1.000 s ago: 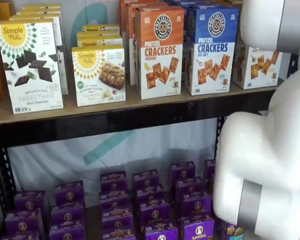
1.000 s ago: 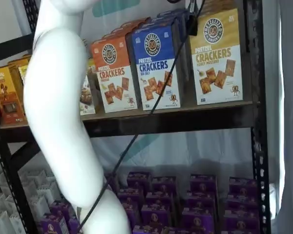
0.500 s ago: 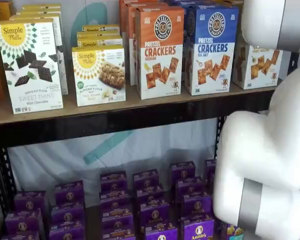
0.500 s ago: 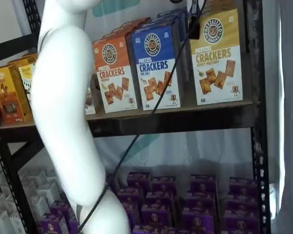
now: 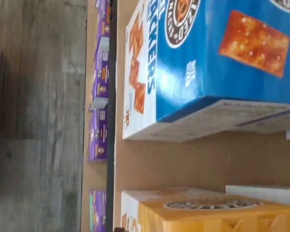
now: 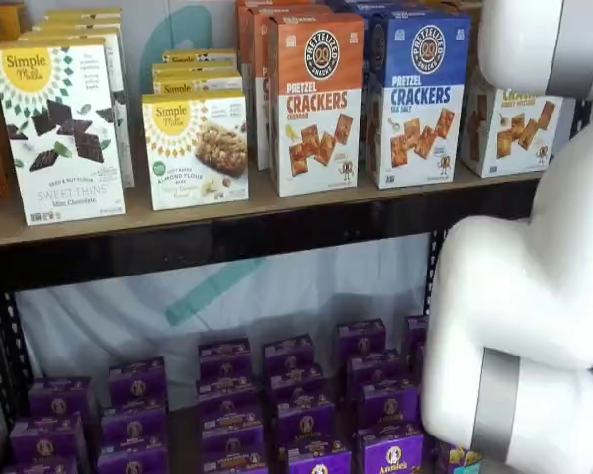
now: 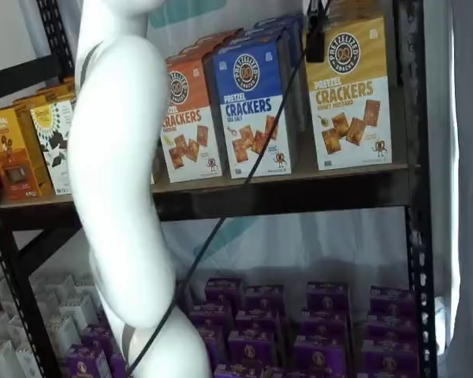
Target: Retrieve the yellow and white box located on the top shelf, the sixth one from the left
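The yellow and white box [image 7: 351,94] stands upright at the right end of the top shelf [image 7: 299,193], next to a blue pretzel cracker carton [image 7: 252,106]. In a shelf view it [image 6: 519,123] is partly hidden behind my white arm [image 6: 534,296]. My gripper [image 7: 315,38] shows only as a black finger with a cable, hanging from the view's top edge in front of the gap between the blue carton and the yellow box. No gap between fingers shows. The wrist view shows the yellow box [image 5: 208,212] and the blue carton [image 5: 222,63] close up on the tan board [image 5: 183,159].
An orange pretzel cracker carton [image 6: 314,104] and white Simple Mills boxes [image 6: 59,128] stand further left on the top shelf. Several purple boxes [image 6: 296,395] fill the lower shelf. A black upright [image 7: 414,157] stands right of the yellow box. The arm [image 7: 118,173] covers the shelf's left part.
My arm has swung to the right in a shelf view. The black finger has shifted slightly right, toward the yellow box. The yellow box's top has tipped slightly forward; the other boxes have not moved.
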`<state>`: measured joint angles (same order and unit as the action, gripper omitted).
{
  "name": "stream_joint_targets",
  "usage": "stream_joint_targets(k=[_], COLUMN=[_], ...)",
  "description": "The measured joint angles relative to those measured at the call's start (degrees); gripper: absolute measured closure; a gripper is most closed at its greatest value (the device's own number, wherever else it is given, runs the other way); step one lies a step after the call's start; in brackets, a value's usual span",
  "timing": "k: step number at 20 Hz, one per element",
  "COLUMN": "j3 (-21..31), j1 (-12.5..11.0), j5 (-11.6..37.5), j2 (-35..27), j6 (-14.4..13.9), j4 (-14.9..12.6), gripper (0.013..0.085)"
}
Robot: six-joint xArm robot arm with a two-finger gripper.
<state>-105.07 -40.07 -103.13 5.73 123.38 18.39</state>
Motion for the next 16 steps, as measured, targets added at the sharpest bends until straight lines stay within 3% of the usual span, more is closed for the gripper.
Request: stream_joint_targets(k=[6,16], j3=[1.0,-0.8], j1=[1.4,2.2], j5=[0.8,-0.5], j2=[0.6,-0.6], j6=[0.0,-0.1], j4=[-3.1,-5.4], gripper=[0.0130,0.0130])
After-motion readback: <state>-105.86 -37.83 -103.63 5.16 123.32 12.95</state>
